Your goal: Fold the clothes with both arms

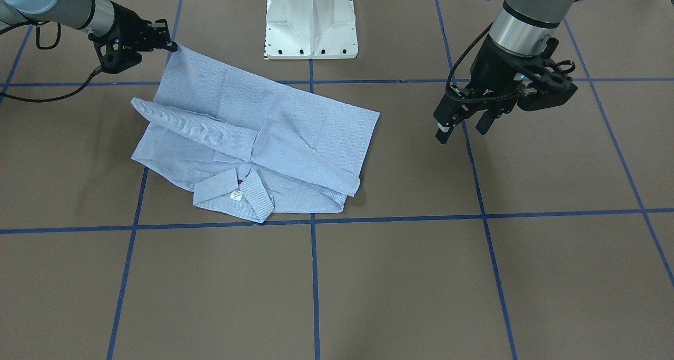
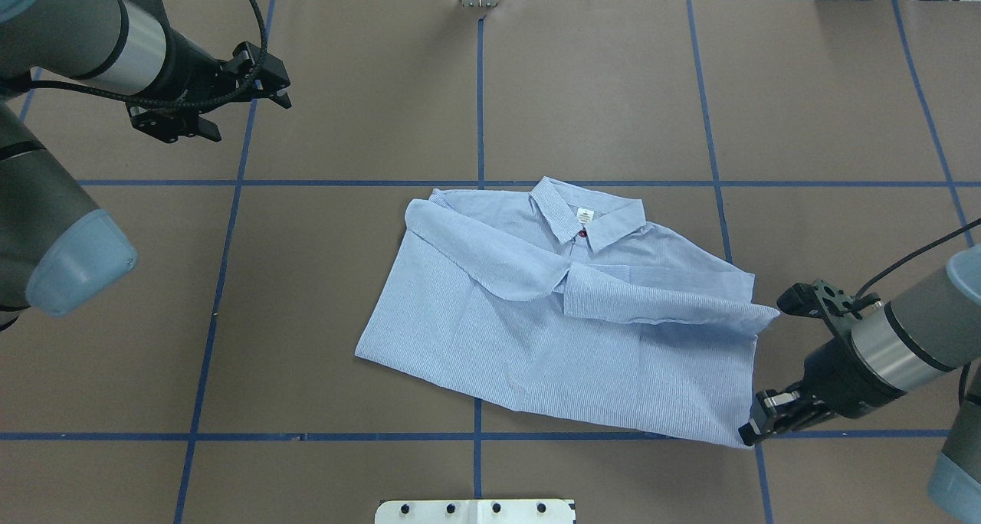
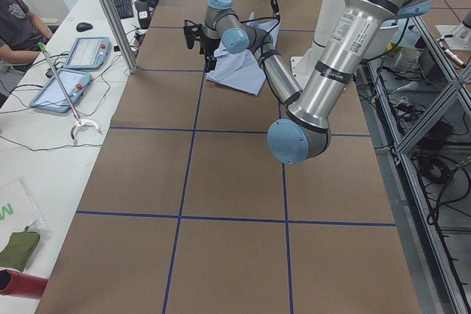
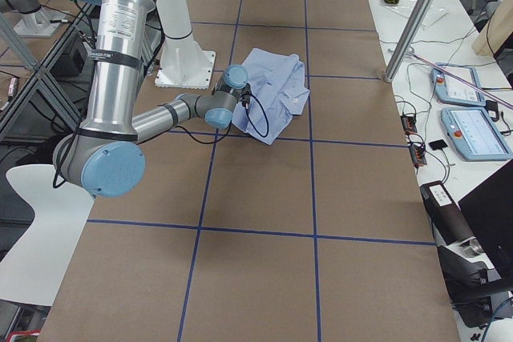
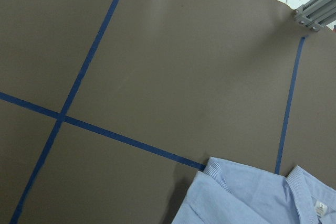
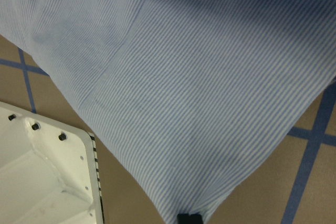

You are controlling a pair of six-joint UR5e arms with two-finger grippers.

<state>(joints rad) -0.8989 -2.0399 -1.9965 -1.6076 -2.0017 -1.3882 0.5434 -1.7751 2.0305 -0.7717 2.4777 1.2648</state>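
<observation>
One shirt [image 2: 552,332] is all I have to fold. It lies flat near the middle of the brown table [image 2: 613,87]. Its collar [image 2: 605,221] is on the far side from the robot and its bottom edge is on the near side, close to the white base [image 2: 475,511].

I think the shirt is light, soft and floppy. It will sag and bend when I lift it, and it may slide on the table. It will not break. I think the best spots to hold are the corners of the bottom edge, where the cloth is doubled and thicker.

The right gripper [image 2: 749,432] has its fingers pinched on the near right corner of the shirt. That corner is lifted a little. The left gripper [image 1: 462,131] hangs well apart from the shirt, off to the far left. Its fingers are spread and hold nothing. I would bring it to the near left corner.

Now I count:
- One shirt, with two sleeves [image 2: 490,256] crossed over its front.
- One collar, one small white label [image 2: 584,217] and one red button [image 2: 582,234] that I can see.
- Two grippers and one white base.
</observation>
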